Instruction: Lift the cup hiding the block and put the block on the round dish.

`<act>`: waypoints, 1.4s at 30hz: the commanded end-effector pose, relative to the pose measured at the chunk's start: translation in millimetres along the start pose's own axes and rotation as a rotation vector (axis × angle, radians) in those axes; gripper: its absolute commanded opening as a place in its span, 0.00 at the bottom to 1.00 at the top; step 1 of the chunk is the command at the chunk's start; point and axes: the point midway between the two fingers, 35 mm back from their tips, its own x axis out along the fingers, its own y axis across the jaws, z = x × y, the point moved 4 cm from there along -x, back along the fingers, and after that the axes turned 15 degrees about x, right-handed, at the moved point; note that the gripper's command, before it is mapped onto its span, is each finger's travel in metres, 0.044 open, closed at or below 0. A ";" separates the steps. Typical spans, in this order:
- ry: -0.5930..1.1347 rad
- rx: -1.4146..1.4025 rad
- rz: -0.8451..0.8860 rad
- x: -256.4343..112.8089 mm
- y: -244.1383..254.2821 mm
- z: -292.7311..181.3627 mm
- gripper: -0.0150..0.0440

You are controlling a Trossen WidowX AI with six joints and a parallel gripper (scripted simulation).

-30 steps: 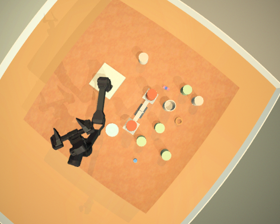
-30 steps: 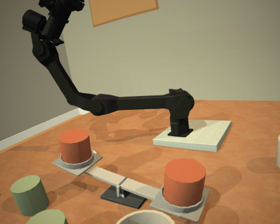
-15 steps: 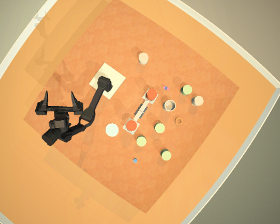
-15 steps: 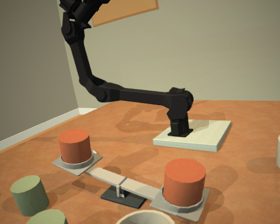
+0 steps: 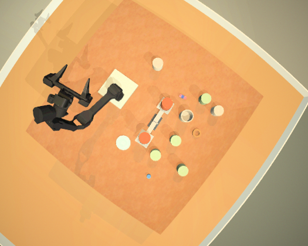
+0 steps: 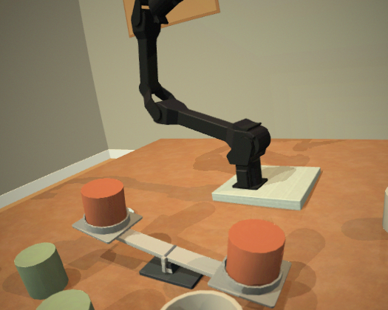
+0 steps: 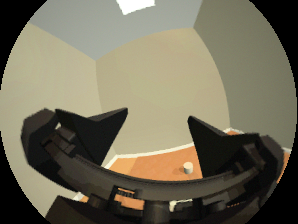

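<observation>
Two red cups stand upright on the balance [image 5: 156, 120] [image 6: 149, 241]: one cup [image 5: 144, 137] [image 6: 104, 204] on the end nearer the dish, the other cup [image 5: 166, 103] [image 6: 256, 255] on the far end. In the exterior view the beam slopes down toward the right cup, whose pan sits lower. No block shows; the insides of both cups are hidden. The pale round dish [image 5: 123, 142] is bare and lies beside the balance; a sliver peeks out behind the left cup in the exterior view. My gripper [image 5: 77, 72] [image 7: 158, 114] is open and empty, raised high, away from the balance and dish.
Several green cups [image 5: 155, 154] [image 6: 42, 271] and pale cups [image 5: 158, 64] [image 7: 188, 168] stand around the balance. A hollow pale cup [image 5: 182, 118], an orange ring [image 5: 193, 133], a small blue piece [image 5: 148, 176] and a pink-and-blue piece [image 5: 182, 96] lie about. My arm's base stands on a pale board [image 5: 127, 85] [image 6: 297, 184].
</observation>
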 end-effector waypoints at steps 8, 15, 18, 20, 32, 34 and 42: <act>0.006 -0.164 -0.328 57.1 -25.8 -33.7 1.00; 0.013 -0.241 -0.544 83.1 -56.4 -45.9 1.00; 0.020 -0.264 -0.643 92.7 -73.6 -49.6 1.00; 0.025 -0.277 -0.710 97.7 -85.9 -51.5 1.00; 0.065 -0.287 -1.109 101.8 -167.9 -55.2 1.00; 0.074 -0.277 -1.174 97.9 -182.0 -55.5 1.00; 0.106 -0.231 -1.384 76.1 -227.5 -55.7 1.00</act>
